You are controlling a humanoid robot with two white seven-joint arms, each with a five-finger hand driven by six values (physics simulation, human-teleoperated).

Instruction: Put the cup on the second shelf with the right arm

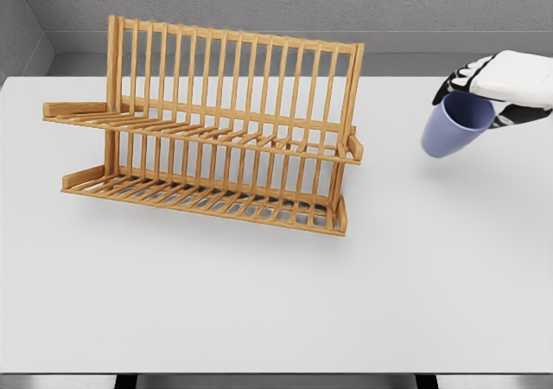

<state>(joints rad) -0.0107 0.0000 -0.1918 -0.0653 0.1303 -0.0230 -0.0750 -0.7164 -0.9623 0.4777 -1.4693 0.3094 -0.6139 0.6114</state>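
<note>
Your right robot hand grips the blue cup, tilted, above the surface at 3 o'clock of the rack. Carry phase: next, swing it toward 9 o'clock, onto the upper shelf.

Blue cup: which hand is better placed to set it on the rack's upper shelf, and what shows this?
Right. The right hand already grips the blue cup, lifted off the table beside the wooden dish rack. No left arm is visible.

Blue cup, tan wooden rack, white table.
</note>
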